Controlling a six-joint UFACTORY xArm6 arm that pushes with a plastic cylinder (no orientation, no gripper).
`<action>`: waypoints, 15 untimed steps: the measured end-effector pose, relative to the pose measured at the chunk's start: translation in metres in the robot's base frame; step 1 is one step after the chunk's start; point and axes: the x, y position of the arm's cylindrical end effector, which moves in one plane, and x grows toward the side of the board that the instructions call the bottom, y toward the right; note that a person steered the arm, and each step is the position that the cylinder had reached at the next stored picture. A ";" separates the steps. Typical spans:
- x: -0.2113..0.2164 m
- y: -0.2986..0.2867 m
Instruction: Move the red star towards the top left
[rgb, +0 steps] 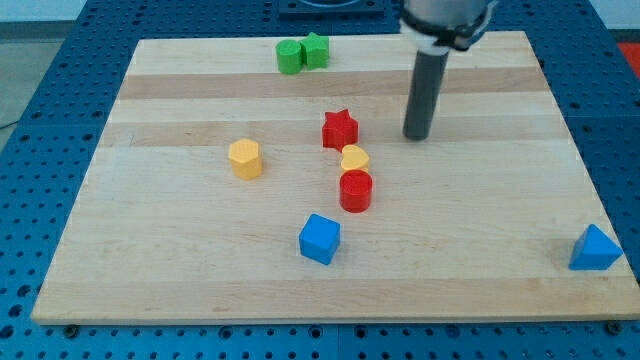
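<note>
The red star (340, 128) lies near the middle of the wooden board (180, 250). My tip (417, 136) rests on the board to the star's right, a clear gap away and touching no block. A yellow heart-shaped block (354, 158) sits just below and right of the star, close to it. A red cylinder (355, 190) stands right below the yellow heart.
A yellow hexagonal block (245, 158) lies to the star's left. A green cylinder (290, 56) and a green star (315, 50) touch each other at the view's top. A blue cube (319, 239) lies below the middle. A blue triangular block (595, 249) sits at the bottom right.
</note>
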 end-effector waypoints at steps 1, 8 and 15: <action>0.017 -0.078; -0.006 0.054; -0.046 -0.117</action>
